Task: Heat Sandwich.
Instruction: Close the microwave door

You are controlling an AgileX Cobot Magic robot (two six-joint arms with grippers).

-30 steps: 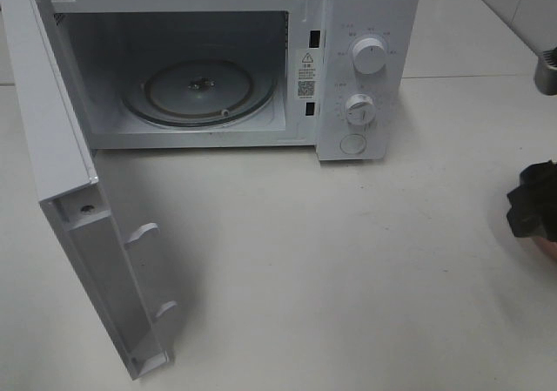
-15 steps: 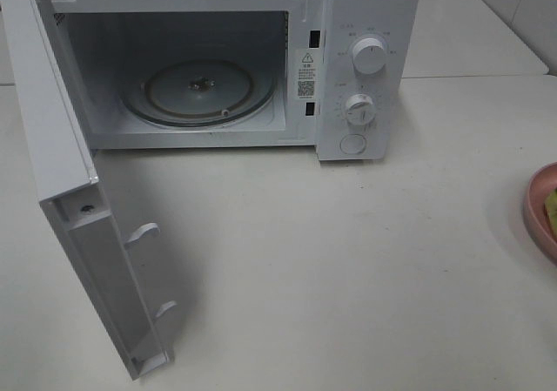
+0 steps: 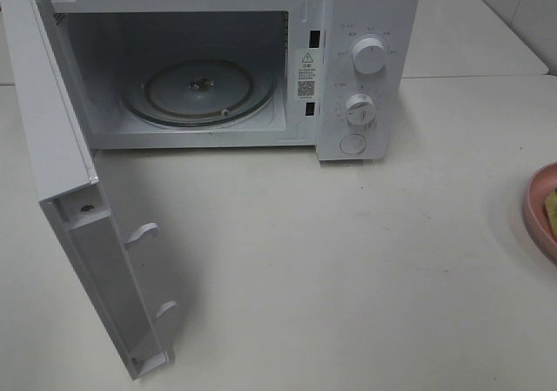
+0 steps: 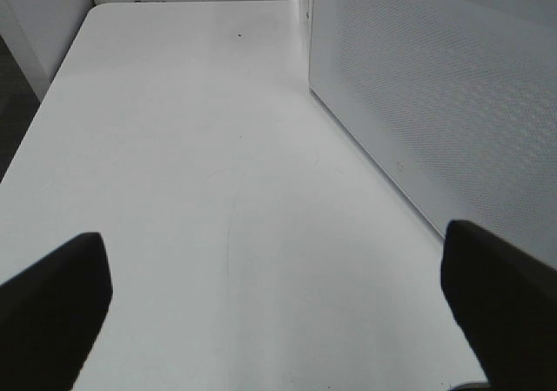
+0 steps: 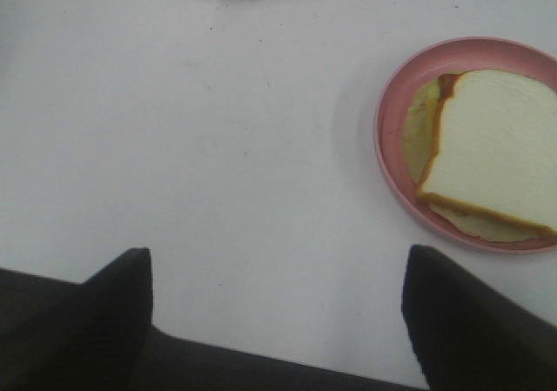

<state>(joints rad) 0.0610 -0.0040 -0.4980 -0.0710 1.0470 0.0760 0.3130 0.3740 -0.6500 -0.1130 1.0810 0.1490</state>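
Observation:
The sandwich (image 5: 492,147), white bread over lettuce and brown filling, lies on a round pink plate (image 5: 392,121). In the exterior high view only a sliver of the sandwich (image 3: 552,210) and the plate (image 3: 538,201) shows at the right edge. My right gripper (image 5: 278,321) is open and empty above bare table, apart from the plate. My left gripper (image 4: 278,313) is open and empty over the table, beside a grey dotted panel of the microwave (image 4: 452,95). Neither gripper shows in the exterior high view.
The white microwave (image 3: 370,8) stands at the back with its door (image 3: 104,269) swung wide open toward the front left. Its glass turntable (image 3: 198,91) holds nothing. Two knobs (image 3: 369,57) sit on its right panel. A table seam runs behind the microwave.
A second ago my right gripper showed as a dark shape at the right edge of the exterior high view, covering the plate. It has since left that view, uncovering the plate.

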